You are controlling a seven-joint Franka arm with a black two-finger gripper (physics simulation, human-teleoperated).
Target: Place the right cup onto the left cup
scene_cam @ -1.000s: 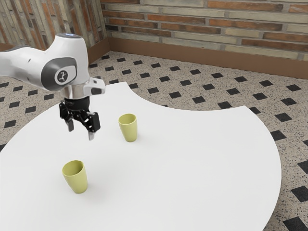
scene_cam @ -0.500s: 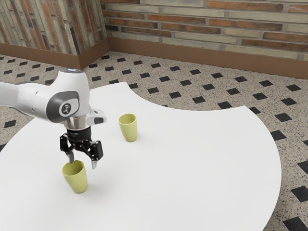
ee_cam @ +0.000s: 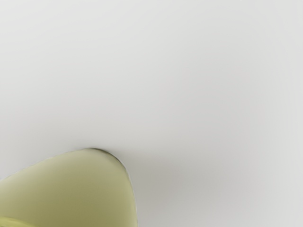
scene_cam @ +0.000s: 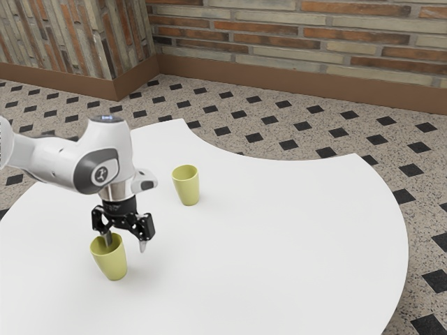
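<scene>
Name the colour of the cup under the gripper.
The cup under the gripper is plain yellow-green, seen best in the exterior view.

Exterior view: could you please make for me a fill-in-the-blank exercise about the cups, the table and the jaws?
1. In the exterior view, the near cup stands not to the right but to the ____ of the far cup.
2. The colour of the table is ____.
3. The jaws are not shut but ____.

Missing words: left; white; open.
</scene>
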